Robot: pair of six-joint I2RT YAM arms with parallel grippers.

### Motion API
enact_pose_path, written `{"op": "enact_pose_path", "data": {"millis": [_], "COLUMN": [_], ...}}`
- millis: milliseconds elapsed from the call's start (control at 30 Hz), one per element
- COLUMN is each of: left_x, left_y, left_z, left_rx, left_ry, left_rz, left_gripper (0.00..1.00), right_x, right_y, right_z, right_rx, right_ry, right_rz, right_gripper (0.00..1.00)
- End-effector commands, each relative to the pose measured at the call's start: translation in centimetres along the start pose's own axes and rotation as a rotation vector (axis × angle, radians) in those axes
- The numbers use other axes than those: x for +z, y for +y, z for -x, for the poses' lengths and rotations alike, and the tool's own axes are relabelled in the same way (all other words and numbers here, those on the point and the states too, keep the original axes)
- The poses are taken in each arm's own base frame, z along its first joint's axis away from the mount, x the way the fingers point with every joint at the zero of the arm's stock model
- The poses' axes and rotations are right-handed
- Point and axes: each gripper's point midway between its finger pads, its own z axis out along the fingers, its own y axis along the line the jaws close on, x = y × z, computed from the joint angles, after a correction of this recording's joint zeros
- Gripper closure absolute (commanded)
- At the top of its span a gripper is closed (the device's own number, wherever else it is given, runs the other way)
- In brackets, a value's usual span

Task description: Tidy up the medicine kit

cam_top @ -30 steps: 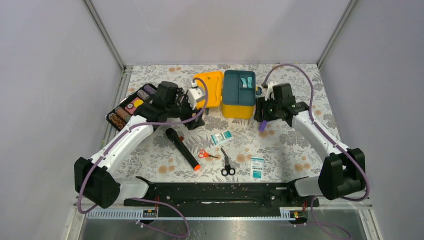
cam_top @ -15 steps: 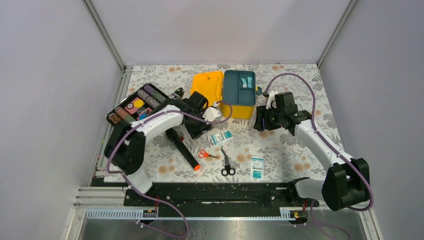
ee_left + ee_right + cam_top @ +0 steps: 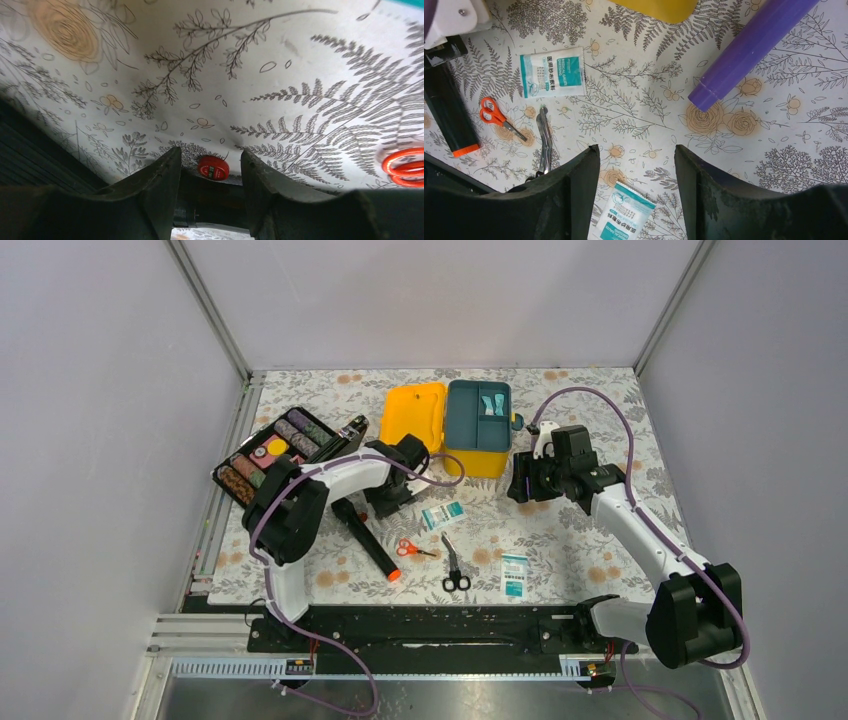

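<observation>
The yellow medicine kit (image 3: 462, 462) stands open at the back, its lid (image 3: 415, 418) laid flat to the left and its teal insert tray (image 3: 478, 416) showing. My left gripper (image 3: 385, 498) is low over the upper end of a black flashlight (image 3: 366, 538). In the left wrist view the gripper (image 3: 211, 175) is open, with a finger on either side of the flashlight's body and its red button (image 3: 212, 167). My right gripper (image 3: 522, 488) (image 3: 636, 175) is open and empty above the table, beside a purple tube (image 3: 749, 50).
A black tray of coloured rolls (image 3: 270, 452) sits at the left. Red scissors (image 3: 410, 549), dark scissors (image 3: 453, 566) and two teal-and-white packets (image 3: 442, 515) (image 3: 514, 575) lie on the floral cloth. Walls close in the back and sides.
My left arm has swung from beside the kit's lid down and forward to the flashlight's upper end. My right gripper has shifted slightly forward. The flashlight has not moved.
</observation>
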Motion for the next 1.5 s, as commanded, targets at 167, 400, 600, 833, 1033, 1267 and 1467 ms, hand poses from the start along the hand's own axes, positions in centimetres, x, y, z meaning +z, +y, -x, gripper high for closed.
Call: {"op": "enact_pose_path", "data": {"millis": [167,400,600,833,1033,1267,1467], "left_x": [0.2,0.9,1.9,1.8,-1.4,-5.9,-9.6], "left_y": [1.0,1.1,0.3,-0.2,-0.2,-1.6,-1.7], "left_z": [-2.4,-3.6,-4.4,-4.0,-0.8,3.2,6.7], "left_rx": [-0.017,-0.022,-0.011,0.002,0.001,0.015,0.004], "left_ry": [0.128,0.184,0.221,0.207,0.038,-0.146,-0.291], "left_rz": [0.028,-0.008,-0.058,-0.115,-0.159,-0.285,-0.319], "left_gripper": [0.55,0.58,0.68,0.86,0.95,0.98,0.92], "right_x": [-0.4,-0.2,-0.1,-0.2,-0.3,-0.3,-0.5], "right_y": [0.3,0.3,0.3,0.3,0.3,0.3,0.2], "right_z": [0.8,0.9,0.9,1.1,1.1,1.2,1.2], "right_rx": [-0.006,-0.005,-0.003,-0.003,-0.003,-0.006,-0.010], "right_ry": [-0.039,-0.032,-0.031,-0.033,-0.033,-0.031,-0.034], "right_rz": [0.008,0.012,0.012,0.010,0.008,0.008,0.001], "right_gripper": [0.37,0.37,0.37,0.37,0.37,0.37,0.37]}}
